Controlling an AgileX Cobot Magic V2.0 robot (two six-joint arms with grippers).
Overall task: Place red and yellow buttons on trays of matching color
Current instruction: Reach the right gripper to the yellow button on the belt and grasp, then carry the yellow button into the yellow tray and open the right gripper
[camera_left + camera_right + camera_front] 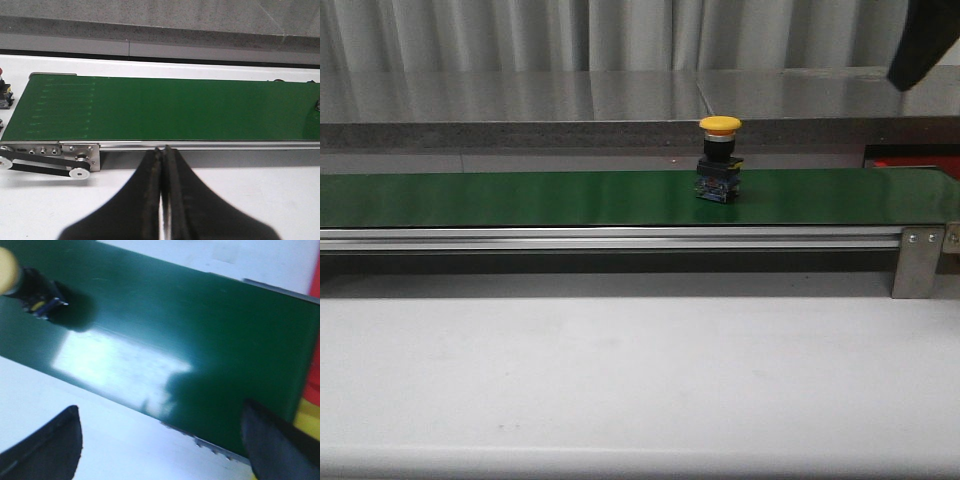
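**Q:** Right wrist view first: what are the fingers doing?

**A:** The right gripper (160, 440) is spread wide and holds nothing; its two dark fingers (47, 447) frame the near edge of the green belt (165, 335). The picture is blurred. The left gripper (163, 200), seen from its own wrist camera, has its fingers (145, 200) pressed narrowly together, also holding nothing, over the white counter (260, 200) just short of the belt.

**Q:** Where is the button?

**A:** A yellow button (720, 158), mushroom-capped on a black body, stands upright on the belt, right of centre in the front view. The right wrist camera catches it at the frame's corner (22, 282), well apart from the open fingers. At the edge of the left wrist view sits another small dark piece with a hint of red (4, 92), off the belt's end; too little shows to name it.

**Q:** And the trays?

**A:** A red strip (910, 162) shows beyond the belt's right end, likely the red tray. The right wrist view shows red above yellow at its edge (309, 415); the yellow may be the matching tray, but that cannot be told.

**Q:** How far along?

**A:** By these pictures, the yellow button is neither gripped nor placed. Reaching, grasping and carrying it all seem to remain.
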